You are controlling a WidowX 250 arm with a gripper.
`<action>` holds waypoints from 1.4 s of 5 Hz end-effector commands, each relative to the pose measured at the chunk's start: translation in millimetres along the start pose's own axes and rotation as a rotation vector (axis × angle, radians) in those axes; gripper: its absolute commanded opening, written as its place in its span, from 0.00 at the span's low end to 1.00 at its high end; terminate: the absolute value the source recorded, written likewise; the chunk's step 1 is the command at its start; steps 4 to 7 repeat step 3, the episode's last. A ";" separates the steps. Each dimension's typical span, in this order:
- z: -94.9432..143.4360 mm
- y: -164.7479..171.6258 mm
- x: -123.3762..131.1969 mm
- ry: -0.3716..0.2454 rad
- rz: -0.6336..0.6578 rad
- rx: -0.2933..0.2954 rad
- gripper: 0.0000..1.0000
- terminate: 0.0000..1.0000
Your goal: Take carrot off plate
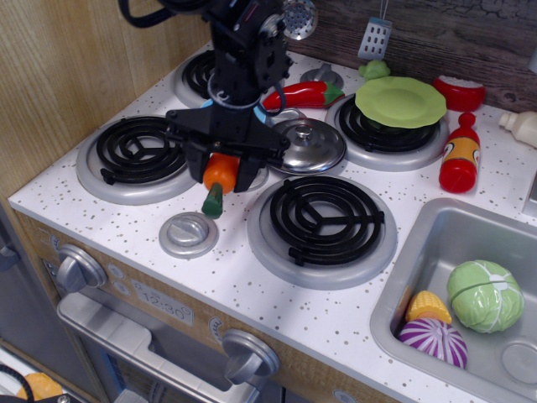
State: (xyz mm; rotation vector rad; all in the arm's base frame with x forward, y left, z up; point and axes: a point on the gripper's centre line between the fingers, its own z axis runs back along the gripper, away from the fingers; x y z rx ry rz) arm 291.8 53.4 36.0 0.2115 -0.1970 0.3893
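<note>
My gripper (221, 172) is shut on the orange toy carrot (218, 178). It holds it stem end down above the counter, between the front-left and front-right burners. The green stem tip hangs just above the small grey knob disc (189, 233). The lime-green plate (401, 101) lies bare on the back-right burner, far to the right of the gripper.
A shiny metal lid (309, 144) sits mid-stove. A red chili pepper (300, 95) lies behind it. A red-and-yellow bottle (459, 156) stands right of the plate. The sink (419, 252) holds toy vegetables. The arm hides the blue bowl.
</note>
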 end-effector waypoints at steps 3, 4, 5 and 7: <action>3.9 0.4 9.4 -0.057 0.008 -0.105 1.00 1.00; 3.9 0.4 9.4 -0.057 0.008 -0.105 1.00 1.00; 3.9 0.4 9.4 -0.057 0.008 -0.105 1.00 1.00; 3.9 0.4 9.4 -0.057 0.008 -0.105 1.00 1.00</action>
